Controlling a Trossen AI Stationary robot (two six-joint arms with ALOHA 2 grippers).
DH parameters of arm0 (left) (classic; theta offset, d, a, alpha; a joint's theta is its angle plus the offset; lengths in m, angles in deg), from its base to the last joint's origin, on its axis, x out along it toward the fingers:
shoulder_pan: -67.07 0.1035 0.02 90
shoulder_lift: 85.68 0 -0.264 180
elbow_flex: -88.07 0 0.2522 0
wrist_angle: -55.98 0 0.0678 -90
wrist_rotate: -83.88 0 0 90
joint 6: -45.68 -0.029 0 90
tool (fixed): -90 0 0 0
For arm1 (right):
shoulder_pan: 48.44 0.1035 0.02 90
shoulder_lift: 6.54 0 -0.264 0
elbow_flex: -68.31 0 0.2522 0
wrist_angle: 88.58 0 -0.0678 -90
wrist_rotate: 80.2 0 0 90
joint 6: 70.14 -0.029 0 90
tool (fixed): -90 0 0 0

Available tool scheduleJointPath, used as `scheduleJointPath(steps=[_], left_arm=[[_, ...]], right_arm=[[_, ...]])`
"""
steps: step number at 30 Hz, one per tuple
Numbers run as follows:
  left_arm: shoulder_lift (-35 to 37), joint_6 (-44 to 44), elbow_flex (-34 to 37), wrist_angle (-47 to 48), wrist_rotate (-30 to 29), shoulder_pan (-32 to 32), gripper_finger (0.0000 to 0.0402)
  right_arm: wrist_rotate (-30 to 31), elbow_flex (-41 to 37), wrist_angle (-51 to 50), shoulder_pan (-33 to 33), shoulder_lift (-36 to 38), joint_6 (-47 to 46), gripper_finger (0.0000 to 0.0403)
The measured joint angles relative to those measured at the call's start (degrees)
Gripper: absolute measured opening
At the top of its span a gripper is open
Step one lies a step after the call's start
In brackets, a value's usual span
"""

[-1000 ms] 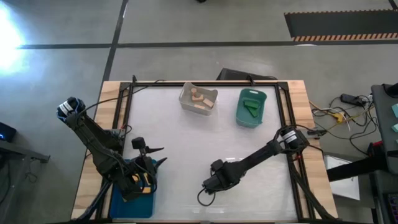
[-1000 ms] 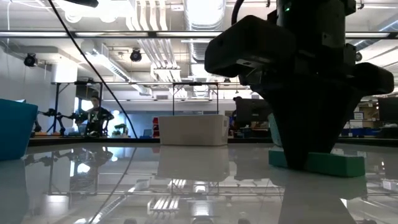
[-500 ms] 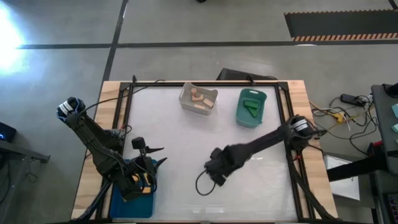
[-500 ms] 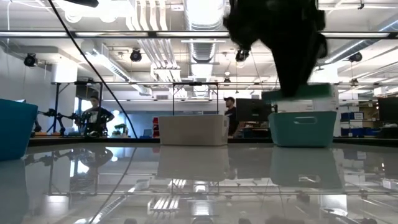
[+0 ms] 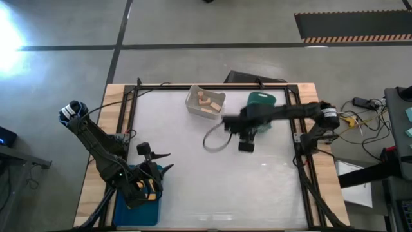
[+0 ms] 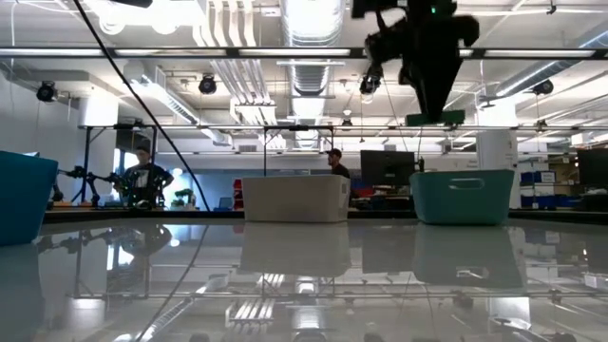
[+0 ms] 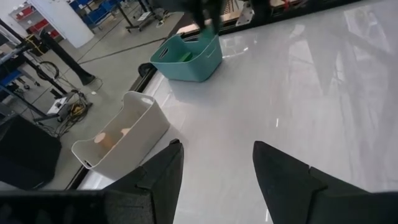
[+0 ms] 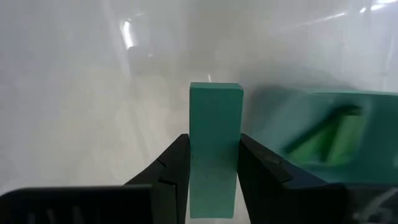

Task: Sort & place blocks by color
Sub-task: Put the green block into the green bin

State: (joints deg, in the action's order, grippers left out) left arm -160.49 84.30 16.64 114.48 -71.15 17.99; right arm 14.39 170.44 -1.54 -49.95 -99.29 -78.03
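Gripping green block [image 8: 214, 143] — right gripper [image 8: 214, 163]

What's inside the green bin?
The green bin has green blocks lying inside, though how many is unclear. The right gripper, holding another green block, hangs near it. From table height the bin's wall hides everything inside.

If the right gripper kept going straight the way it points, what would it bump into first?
Probably the green bin. The right gripper holds a green block between its fingers, and in the right wrist view the bin lies just ahead and to one side. Depth is unclear, so it might meet the white table first.
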Motion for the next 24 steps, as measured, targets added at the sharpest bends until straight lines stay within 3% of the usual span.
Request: scheduleJointPath(steps=[13,24], left_arm=[[0.0,0.0,0.0,-0.9,-0.1,0.0,0.0178],[0.0,0.0,0.0,-0.9,-0.4,0.0,0.0178]], right_arm=[[-0.6,-17.3,12.9,-25.3,8.0,22.7,0.0095],[-8.2,-25.8,25.9,-36.5,7.4,28.1,0.0095]])
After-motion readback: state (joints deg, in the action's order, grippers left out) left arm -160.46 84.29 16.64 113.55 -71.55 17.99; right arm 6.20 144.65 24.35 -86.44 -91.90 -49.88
